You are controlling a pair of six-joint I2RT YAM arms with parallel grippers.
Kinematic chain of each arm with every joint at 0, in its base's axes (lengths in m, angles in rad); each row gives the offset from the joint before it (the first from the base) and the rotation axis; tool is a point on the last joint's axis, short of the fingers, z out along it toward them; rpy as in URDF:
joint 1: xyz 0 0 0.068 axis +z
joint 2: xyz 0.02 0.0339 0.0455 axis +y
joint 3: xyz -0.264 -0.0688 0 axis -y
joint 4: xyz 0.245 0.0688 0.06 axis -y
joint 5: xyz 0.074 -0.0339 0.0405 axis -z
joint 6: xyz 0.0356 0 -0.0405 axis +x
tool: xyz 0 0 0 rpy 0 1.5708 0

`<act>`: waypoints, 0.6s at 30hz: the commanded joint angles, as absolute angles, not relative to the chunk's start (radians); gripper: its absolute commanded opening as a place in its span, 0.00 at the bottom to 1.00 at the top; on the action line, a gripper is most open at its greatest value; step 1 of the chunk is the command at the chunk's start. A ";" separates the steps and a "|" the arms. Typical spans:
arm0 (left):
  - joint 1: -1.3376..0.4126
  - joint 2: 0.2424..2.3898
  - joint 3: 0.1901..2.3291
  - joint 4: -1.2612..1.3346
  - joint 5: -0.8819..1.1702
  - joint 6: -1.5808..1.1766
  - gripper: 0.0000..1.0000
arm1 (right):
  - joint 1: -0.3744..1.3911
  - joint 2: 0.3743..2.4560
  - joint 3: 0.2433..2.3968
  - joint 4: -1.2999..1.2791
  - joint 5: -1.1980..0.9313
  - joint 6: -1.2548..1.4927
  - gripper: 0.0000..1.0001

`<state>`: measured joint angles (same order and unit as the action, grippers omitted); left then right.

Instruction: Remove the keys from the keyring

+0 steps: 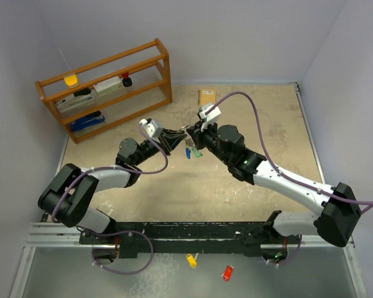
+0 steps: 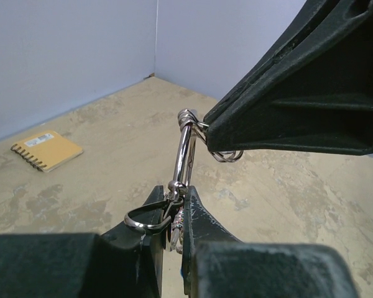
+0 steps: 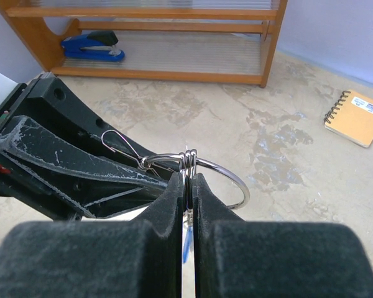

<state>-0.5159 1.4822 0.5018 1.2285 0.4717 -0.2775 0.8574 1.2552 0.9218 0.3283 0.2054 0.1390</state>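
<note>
While raised in front of the orange wooden shelf rack, pinches thin silver wire keyring in closed right gripper, clamps its small silver clip in closed left gripper; dangles blue-tagged key and light green-tagged key beneath.

The top external camera looks steeply down from above and behind the arm bases, far enough to frame the whole table. Each wrist camera sits close behind its own jaws, looking forward along them; the two face each other. All views share the keyring at the jaws and the notebook beyond them.
</note>
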 commanded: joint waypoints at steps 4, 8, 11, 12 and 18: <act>-0.514 1.302 0.612 0.898 0.370 -0.152 0.00 | 0.865 1.208 0.939 0.402 0.239 0.114 0.00; -0.520 1.186 0.643 0.713 0.304 -0.054 0.00 | 0.865 1.207 0.919 0.438 0.245 0.081 0.12; -0.523 1.119 0.665 0.614 0.269 -0.006 0.00 | 0.865 1.201 0.883 0.481 0.262 0.058 0.27; -0.523 1.102 0.673 0.587 0.264 0.004 0.00 | 0.865 1.198 0.869 0.495 0.266 0.056 0.30; -0.528 1.050 0.703 0.528 0.258 0.013 0.00 | 0.866 1.167 0.791 0.555 0.282 0.054 0.53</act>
